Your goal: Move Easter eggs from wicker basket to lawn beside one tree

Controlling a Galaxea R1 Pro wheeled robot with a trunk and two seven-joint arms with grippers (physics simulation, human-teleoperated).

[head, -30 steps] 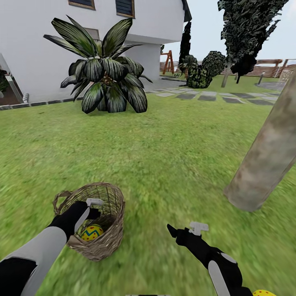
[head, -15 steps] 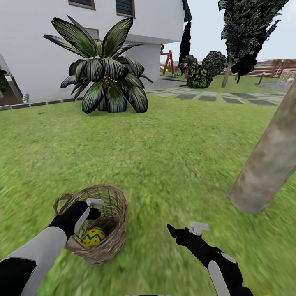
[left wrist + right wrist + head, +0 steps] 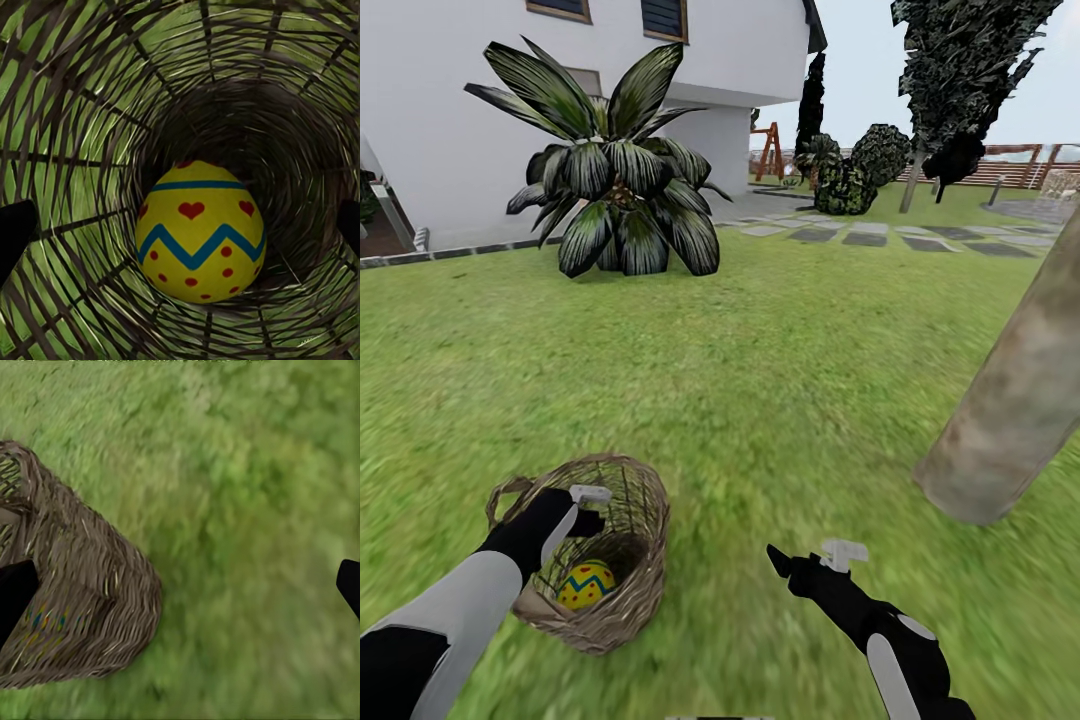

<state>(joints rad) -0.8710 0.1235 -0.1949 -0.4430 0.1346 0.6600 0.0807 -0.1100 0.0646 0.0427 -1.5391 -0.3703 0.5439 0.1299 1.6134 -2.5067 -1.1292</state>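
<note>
A yellow egg with red dots and a blue zigzag band [image 3: 199,231] lies on the floor of the tipped tan-brown wicker basket [image 3: 622,590] on the green lawn [image 3: 760,380]. The black left gripper [image 3: 582,508], jaws wide, sits at the basket's mouth, the egg centred between its fingertips but apart from them. The black right gripper [image 3: 808,558], also wide and empty, hangs over grass at the basket's 3 o'clock. A grey-brown tree trunk [image 3: 1015,400] stands at 2 o'clock.

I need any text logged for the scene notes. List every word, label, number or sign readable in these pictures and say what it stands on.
None: no view carries a readable word, number, label or sign.
The Easter egg in the wicker basket bears only red hearts, red dots and blue zigzag bands, no lettering.
The white house wall and the tree trunk are unmarked.
</note>
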